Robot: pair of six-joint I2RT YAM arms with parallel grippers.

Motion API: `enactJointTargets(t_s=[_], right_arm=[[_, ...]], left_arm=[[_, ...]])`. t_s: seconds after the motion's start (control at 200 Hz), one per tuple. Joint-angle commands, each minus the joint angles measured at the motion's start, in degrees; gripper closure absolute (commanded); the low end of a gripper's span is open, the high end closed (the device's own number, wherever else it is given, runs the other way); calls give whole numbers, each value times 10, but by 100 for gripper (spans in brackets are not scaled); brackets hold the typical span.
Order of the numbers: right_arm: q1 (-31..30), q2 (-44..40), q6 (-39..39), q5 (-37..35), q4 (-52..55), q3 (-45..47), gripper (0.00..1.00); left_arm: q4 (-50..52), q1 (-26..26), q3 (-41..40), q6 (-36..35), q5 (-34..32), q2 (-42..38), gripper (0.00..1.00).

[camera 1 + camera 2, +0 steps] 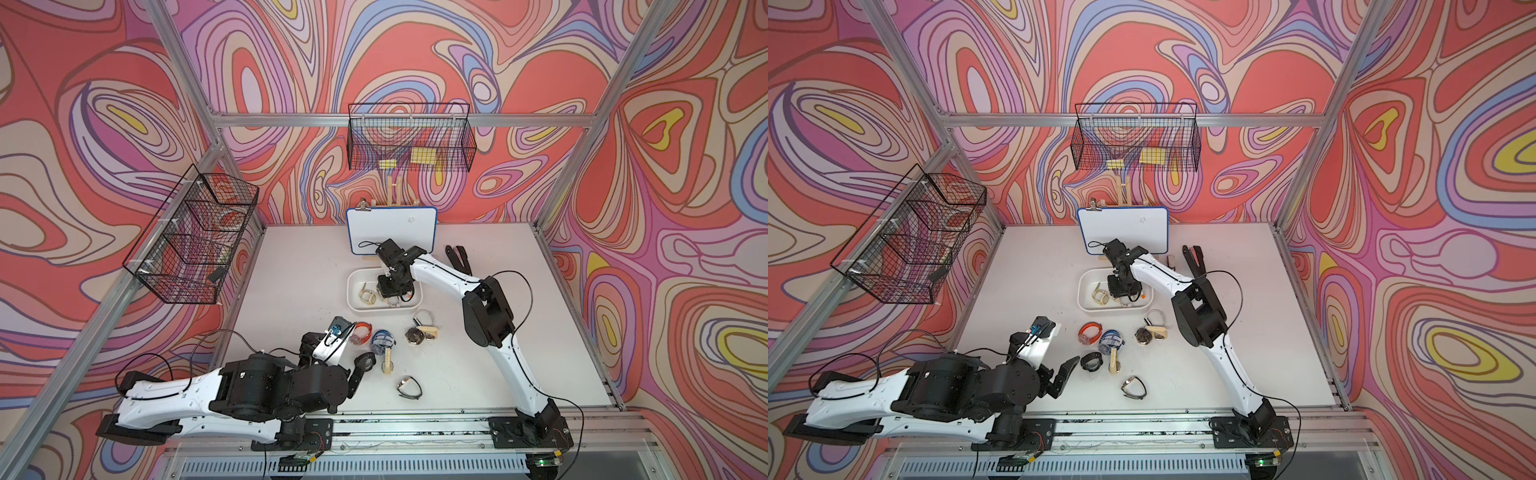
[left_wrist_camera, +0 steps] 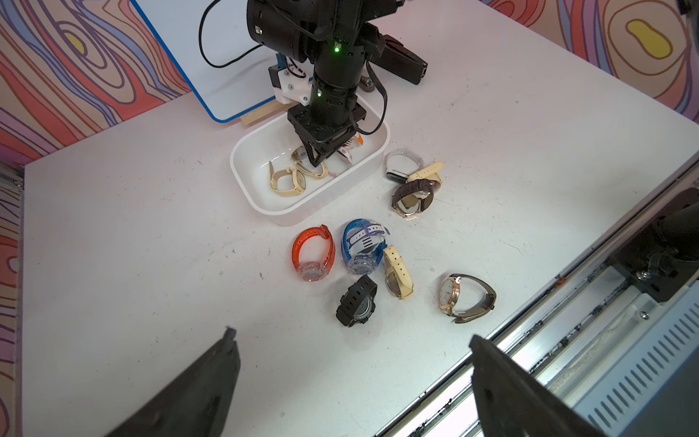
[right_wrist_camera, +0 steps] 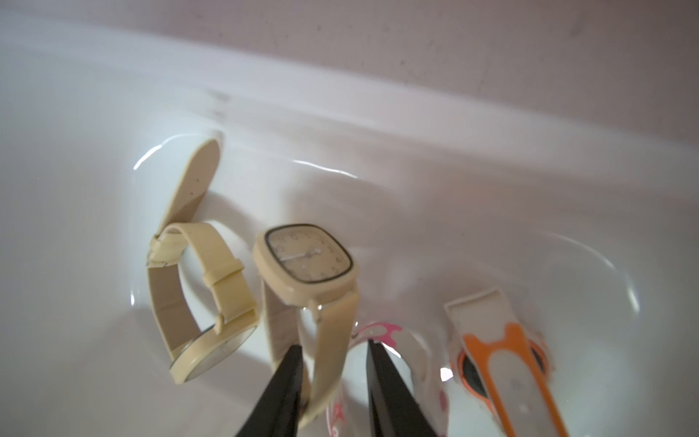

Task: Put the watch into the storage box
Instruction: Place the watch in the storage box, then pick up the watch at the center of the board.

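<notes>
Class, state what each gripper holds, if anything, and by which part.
Nothing is gripped. The right gripper, inside the storage box, has jaws apart around the strap of the square cream watch, a gap showing. The left gripper is open, empty.

Twelve watches point(image 2: 357, 302), one storage box point(image 2: 314, 212), two wire baskets point(image 1: 409, 141)

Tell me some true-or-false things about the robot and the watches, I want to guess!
The right hand reaches into the storage box. True.
The black watch is in the box. False: it lies on the table.
The left hand holds a watch. False: it is open and empty.
A square cream watch is in the box. True.
</notes>
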State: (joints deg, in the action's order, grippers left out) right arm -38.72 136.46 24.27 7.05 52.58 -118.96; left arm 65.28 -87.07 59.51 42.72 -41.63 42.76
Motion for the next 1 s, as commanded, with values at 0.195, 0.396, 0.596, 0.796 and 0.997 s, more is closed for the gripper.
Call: enactJointTargets(t_s=[0.195, 0.396, 0.596, 0.796, 0.997], right_arm=[[-2, -113, 16, 27, -66, 60, 62], [0, -227, 7, 72, -116, 174, 33], [8, -413, -33, 68, -116, 352, 9], [44, -586, -16, 54, -107, 528, 2], [73, -646, 35, 165, -184, 660, 6]], left_arm=[[22, 0, 0, 21, -18, -9, 0], [0, 41, 0, 15, 33, 6, 1], [-139, 241, -85, -31, 276, 27, 0], [-266, 291, -107, -56, 370, 79, 0], [-291, 292, -98, -77, 403, 143, 0]])
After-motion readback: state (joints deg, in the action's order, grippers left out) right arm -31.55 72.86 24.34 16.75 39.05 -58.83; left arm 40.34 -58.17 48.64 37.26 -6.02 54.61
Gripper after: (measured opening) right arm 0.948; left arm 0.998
